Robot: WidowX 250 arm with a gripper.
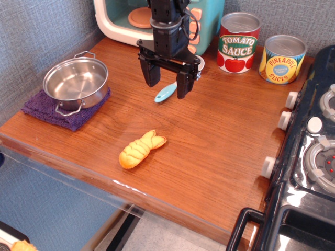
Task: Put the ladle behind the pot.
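The ladle lies on the wooden counter; its light-blue handle end [165,93] shows between the fingers, and its white bowl is mostly hidden behind my gripper. My gripper [167,84] is open and empty, raised just above the ladle, its two black fingers spread to either side of the handle. The shiny steel pot [75,81] with wire loop handles sits on a purple cloth [63,112] at the left, well apart from the gripper.
An orange ridged toy food [140,149] lies in front. A toy microwave [125,21] stands behind the gripper. Tomato sauce can [238,43] and pineapple can [282,59] stand at the back right. A black stove [309,157] borders the right edge.
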